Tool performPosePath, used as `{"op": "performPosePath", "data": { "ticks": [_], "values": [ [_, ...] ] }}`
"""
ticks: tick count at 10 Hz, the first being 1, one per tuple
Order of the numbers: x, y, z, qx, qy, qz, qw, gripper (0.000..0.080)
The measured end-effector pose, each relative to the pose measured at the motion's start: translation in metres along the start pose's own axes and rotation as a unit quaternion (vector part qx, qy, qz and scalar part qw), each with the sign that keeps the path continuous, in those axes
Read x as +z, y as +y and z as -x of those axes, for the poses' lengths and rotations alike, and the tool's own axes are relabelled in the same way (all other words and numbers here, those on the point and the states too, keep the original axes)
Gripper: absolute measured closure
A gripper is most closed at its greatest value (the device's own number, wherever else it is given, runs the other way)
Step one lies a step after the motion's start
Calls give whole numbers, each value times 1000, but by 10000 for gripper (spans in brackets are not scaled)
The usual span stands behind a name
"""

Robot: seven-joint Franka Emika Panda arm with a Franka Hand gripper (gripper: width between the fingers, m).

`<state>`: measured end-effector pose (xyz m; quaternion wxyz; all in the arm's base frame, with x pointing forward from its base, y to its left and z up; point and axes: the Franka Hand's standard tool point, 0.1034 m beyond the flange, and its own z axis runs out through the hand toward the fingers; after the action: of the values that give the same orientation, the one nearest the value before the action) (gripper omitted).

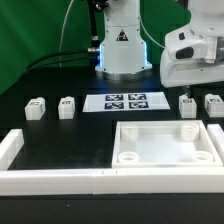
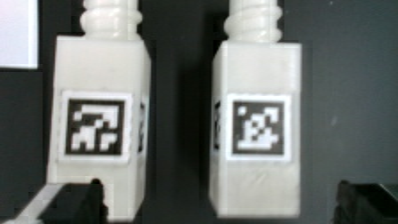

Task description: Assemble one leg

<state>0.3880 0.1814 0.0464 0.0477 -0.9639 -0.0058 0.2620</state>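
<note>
The two legs nearest the gripper lie in the right part of the exterior view, the inner right leg (image 1: 187,104) and the outer right leg (image 1: 213,103), side by side on the black table (image 1: 85,135), close together but not touching. In the wrist view the pair fills the frame: two white blocks lying parallel, a strip of dark table between them, each with a black-and-white tag facing up and a narrow, ridged end pointing away from the fingers (image 2: 68,205). Which of the two is which there I cannot tell. The gripper (image 2: 217,205) hangs above this pair with its jaws spread wide and holding nothing (only the dark fingertips show, at the two outer corners of the wrist view). Two more legs, the left pair (image 1: 50,107), sit well apart in the left part of the exterior view. Between the pairs lies the marker board (image 1: 126,101), and behind it, upper centre, stands the robot base (image 1: 120,50). Lower right is the large white panel (image 1: 165,152) with a raised rim, and a white wall (image 1: 50,178) runs along the lower edge of the frame.
</note>
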Motion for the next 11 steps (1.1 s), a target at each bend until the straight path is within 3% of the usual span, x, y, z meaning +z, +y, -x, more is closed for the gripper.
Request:
{"op": "performPosePath", "data": {
  "ticks": [3,4,8,10,11],
  "values": [
    [0,-12,2,0,-118,3,993,151],
    [1,-17,-6,3,-118,0,993,151],
    [14,-18,-11,3,-121,-1,993,151],
    [22,-16,-10,4,-143,0,990,151],
    [27,-15,-4,3,-184,2,983,151]
  ]
}}
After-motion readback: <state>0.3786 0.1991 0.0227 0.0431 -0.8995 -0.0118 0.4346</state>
